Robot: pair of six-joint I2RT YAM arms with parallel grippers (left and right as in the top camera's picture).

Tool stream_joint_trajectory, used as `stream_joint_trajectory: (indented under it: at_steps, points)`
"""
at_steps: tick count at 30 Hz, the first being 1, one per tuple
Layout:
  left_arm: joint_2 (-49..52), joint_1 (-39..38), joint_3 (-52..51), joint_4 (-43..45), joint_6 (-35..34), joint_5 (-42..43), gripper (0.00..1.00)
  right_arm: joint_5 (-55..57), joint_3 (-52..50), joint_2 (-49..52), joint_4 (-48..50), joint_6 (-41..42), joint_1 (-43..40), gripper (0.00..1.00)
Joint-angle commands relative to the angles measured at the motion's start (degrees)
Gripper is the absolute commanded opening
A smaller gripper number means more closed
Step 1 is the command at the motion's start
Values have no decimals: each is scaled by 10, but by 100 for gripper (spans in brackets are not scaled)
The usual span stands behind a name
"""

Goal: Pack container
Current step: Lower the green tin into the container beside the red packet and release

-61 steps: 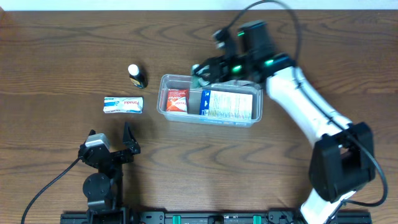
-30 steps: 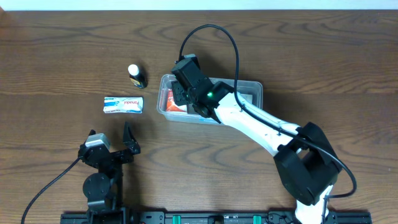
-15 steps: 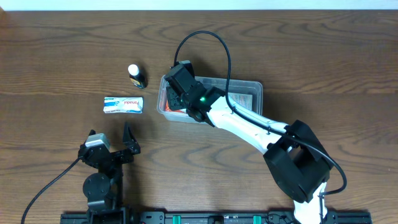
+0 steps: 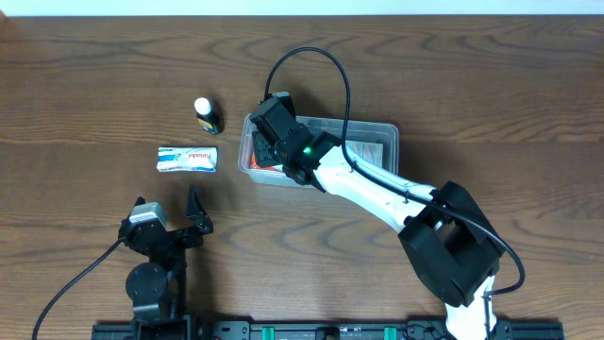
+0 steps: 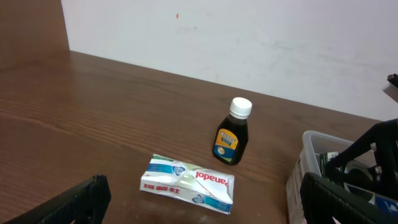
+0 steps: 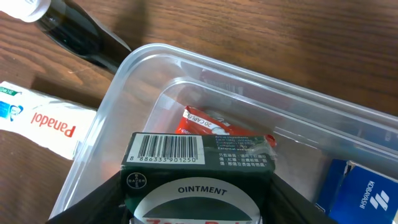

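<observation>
The right gripper [image 4: 268, 142] holds a dark green cardboard ointment box [image 6: 199, 163] between its black fingers, one jaw pressed to each side, with the barcode flap facing the wrist camera. Directly beneath these jaws sits the clear plastic container [image 6: 122, 70], a rectangular tub with rounded corners, a raised rim and glossy see-through walls. The box hangs over the tub's left end, above the rim. Just past the box, on the tub floor, lies a small red cardboard carton [image 6: 214, 126]. To the right-hand side of the jaws, also inside the tub, is a blue-and-white printed carton [image 6: 362, 194].

Outside the tub wall, on the left-hand side of the jaws, a flat white Panadol packet [image 6: 42, 117] lies on the dark wood-grain table [image 4: 94, 66]. Beyond it stands a small dark glass bottle with a white cap [image 5: 233, 133].

The left gripper [image 4: 168, 204] stands well apart from all of this, jaws spread wide and holding nothing. The packet lies ahead of the gap between its fingers, the bottle upright farther ahead, and the tub ahead off its right finger.
</observation>
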Motion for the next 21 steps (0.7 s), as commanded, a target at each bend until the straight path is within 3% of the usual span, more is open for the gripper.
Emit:
stream_joint_trajectory:
  at_steps: [1, 21]
  points:
    - [-4, 2, -11, -21, 10, -7, 98, 0, 11, 10, 5, 7, 6, 59]
    - [-4, 2, -11, -21, 10, -7, 98, -6, 14, 10, 24, -4, 9, 66]
